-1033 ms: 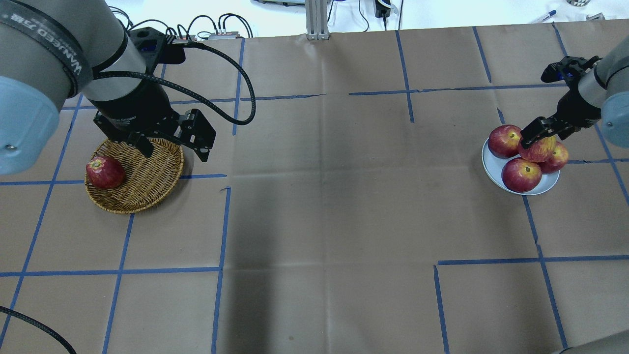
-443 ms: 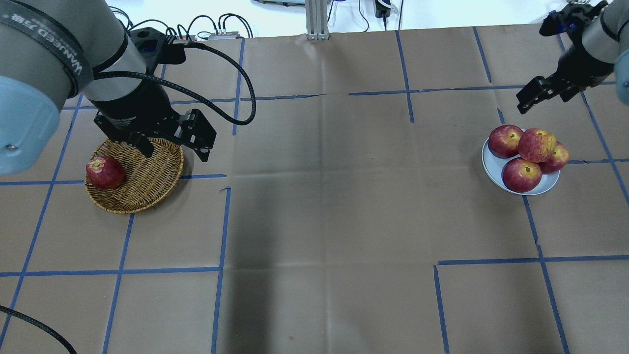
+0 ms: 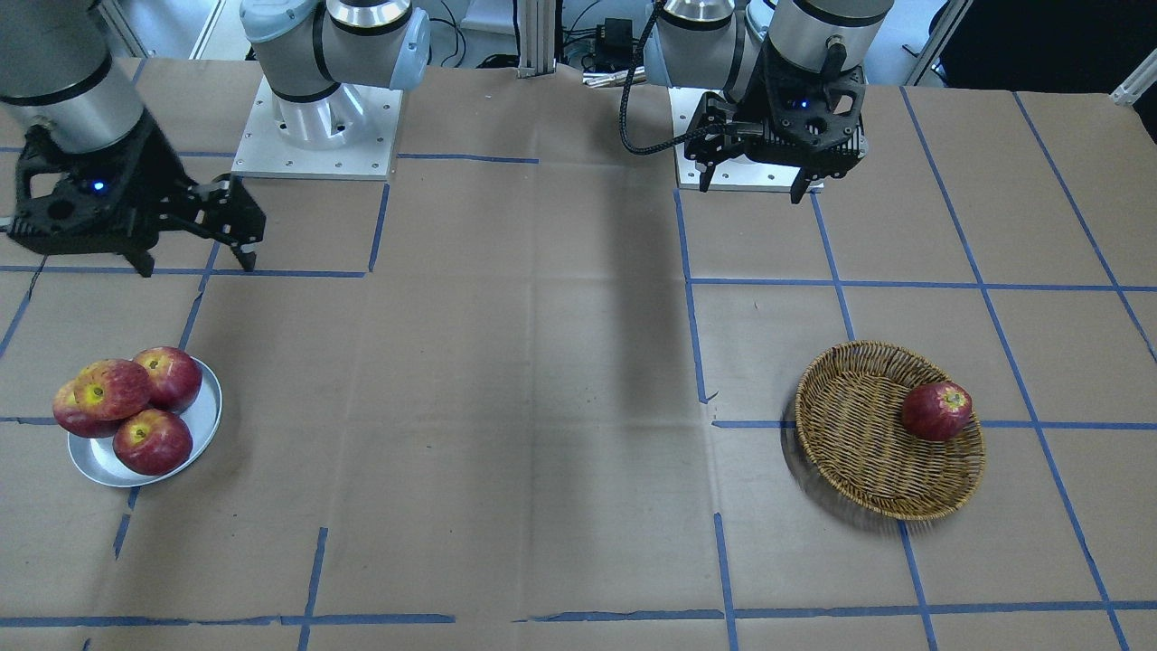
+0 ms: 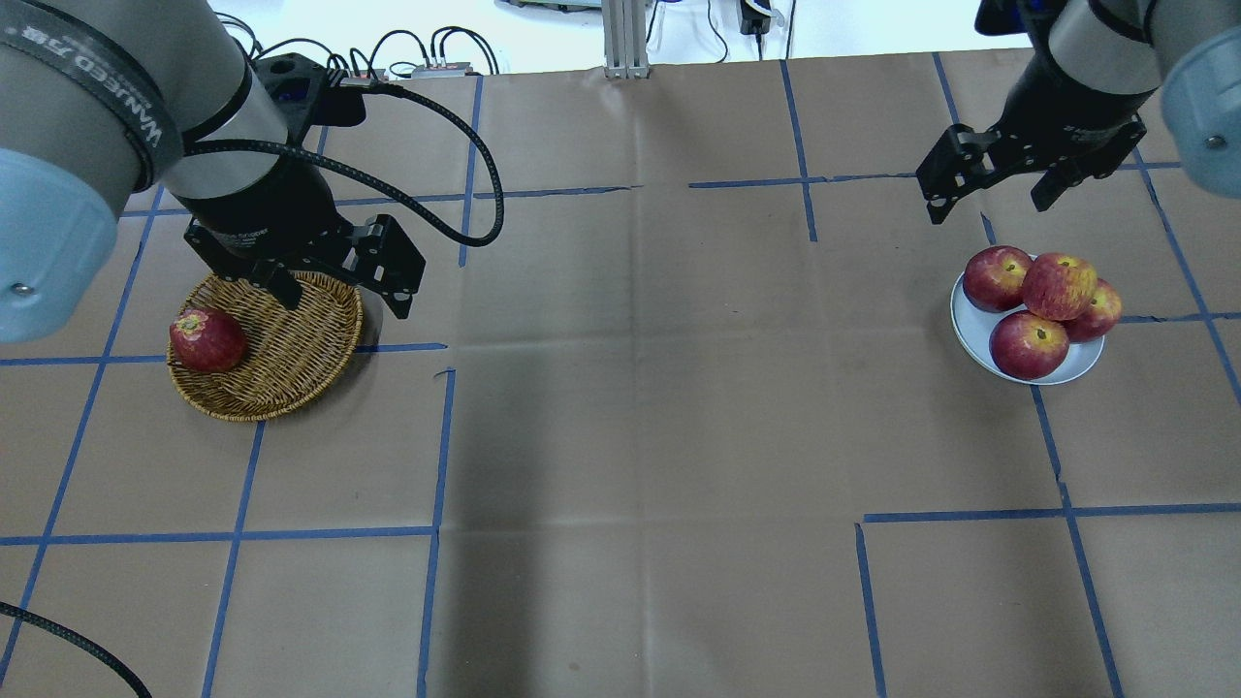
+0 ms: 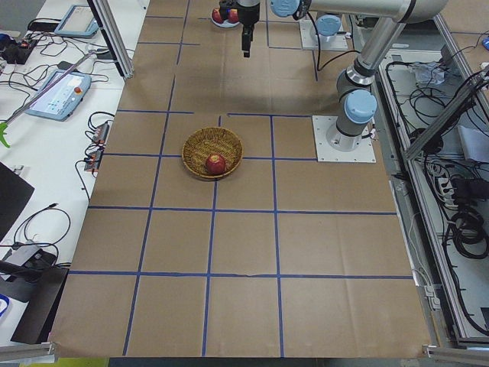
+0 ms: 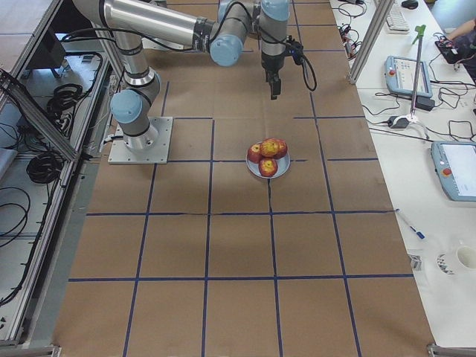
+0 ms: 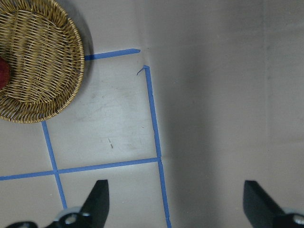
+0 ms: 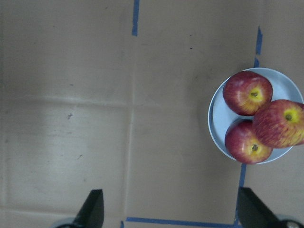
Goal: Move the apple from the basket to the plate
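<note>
Starting on the left of the overhead view, the left gripper (image 4: 341, 291) hung in the air with its fingers spread wide and nothing between them. From that camera it overlapped the far right rim of the basket (image 4: 291, 368). Its own wrist camera showed both fingers (image 7: 97, 199) apart over bare table, with the basket off in the upper left corner. The tan wicker basket sat on the brown paper-covered table (image 4: 640, 388), across a line of blue tape. It held one dark red apple (image 4: 206, 340), which lay against the left inner wall. In the front-facing view the same dark fruit (image 3: 937, 410) sat at the basket's (image 3: 859, 452) right side, while the left gripper (image 3: 755, 185) hung close to the robot's base.

Across the middle, the paper showed creases and a grid of blue tape.

Further right, the right gripper (image 4: 989, 199) was raised clear of the table, its fingers parted and empty. It hung beside the far left edge of the plate (image 4: 970, 325), touching neither plate nor fruit. The silver-grey plate carried four apples. The apple (image 4: 1058, 286), pinkish-red and streaked with a broad yellow patch around its stem hollow, rested on top of the three deeper-red apples (image 4: 1028, 344), stem hollow up. The right wrist camera showed the plate at the right edge, with the apple (image 8: 280, 123) uppermost. Its two fingers (image 8: 92, 209) stood far apart at the bottom of the picture.
</note>
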Controlling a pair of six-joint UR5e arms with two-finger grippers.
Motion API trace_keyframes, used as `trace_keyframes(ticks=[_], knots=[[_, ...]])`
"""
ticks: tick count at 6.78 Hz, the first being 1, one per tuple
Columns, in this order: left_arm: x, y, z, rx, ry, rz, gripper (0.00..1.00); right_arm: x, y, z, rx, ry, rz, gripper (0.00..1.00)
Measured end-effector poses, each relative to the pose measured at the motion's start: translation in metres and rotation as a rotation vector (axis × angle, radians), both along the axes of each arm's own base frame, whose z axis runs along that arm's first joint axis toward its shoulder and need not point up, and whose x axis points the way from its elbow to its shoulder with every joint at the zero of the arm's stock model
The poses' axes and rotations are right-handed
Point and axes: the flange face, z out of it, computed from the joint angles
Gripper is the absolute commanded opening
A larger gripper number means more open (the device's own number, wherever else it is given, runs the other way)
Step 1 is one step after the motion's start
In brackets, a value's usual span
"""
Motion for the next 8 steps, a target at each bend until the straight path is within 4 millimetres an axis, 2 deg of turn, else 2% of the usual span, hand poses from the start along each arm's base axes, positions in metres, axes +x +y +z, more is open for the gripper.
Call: trace_keyframes(ticks=[1, 2, 5, 8], knots=[[0.000, 0.002, 0.003, -0.006, 0.000, -0.002, 0.99, 0.028, 0.017, 0.006, 0.019, 0.003, -0.022, 1.00], [0.000, 0.007, 0.008, -0.015, -0.002, -0.003, 0.99, 0.044, 0.025, 0.008, 0.031, 0.005, -0.030, 1.00], [0.001, 0.020, 0.015, -0.021, -0.008, -0.003, 0.99, 0.052, 0.030, 0.006, 0.044, 0.003, -0.033, 1.00], [0.001, 0.021, 0.013, -0.018, -0.008, -0.001, 0.99, 0.052, 0.030, 0.007, 0.043, 0.002, -0.033, 1.00]])
